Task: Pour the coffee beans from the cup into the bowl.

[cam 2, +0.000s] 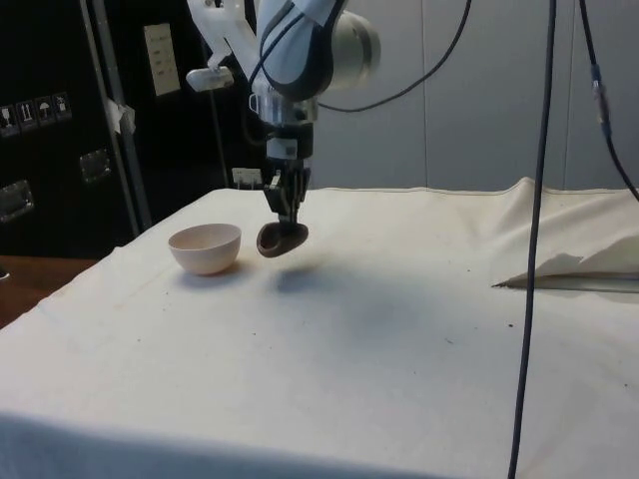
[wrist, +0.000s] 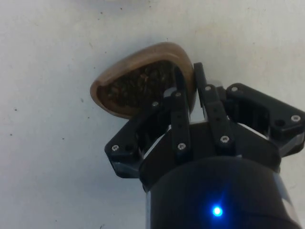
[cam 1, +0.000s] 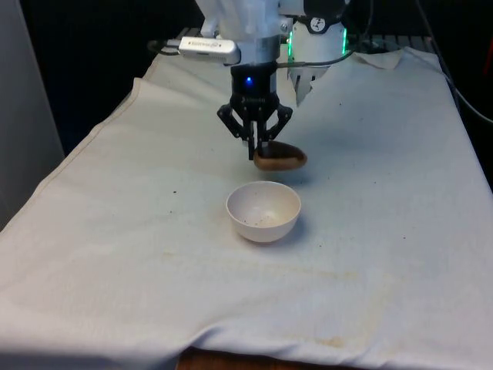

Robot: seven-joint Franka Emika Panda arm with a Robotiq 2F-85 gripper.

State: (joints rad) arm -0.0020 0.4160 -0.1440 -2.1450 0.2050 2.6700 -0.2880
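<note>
My gripper point(cam 1: 255, 151) is shut on the rim of a small brown cup point(cam 1: 280, 159) and holds it above the cloth. The cup point(cam 2: 283, 239) hangs just behind the white bowl point(cam 1: 263, 210), a little towards the front view's right. In the wrist view the cup point(wrist: 138, 83) holds dark coffee beans point(wrist: 138, 85), with one finger inside the rim and one outside it. The bowl point(cam 2: 205, 247) sits upright on the cloth and has only a few dark specks inside. The cup sits slightly tilted in my gripper point(cam 2: 288, 215).
A white cloth point(cam 1: 370, 254) covers the table. A folded flap of cloth point(cam 2: 574, 269) lies near the robot's base. Dark cables point(cam 2: 544, 200) hang down in the side view. A few dark specks dot the cloth around the bowl.
</note>
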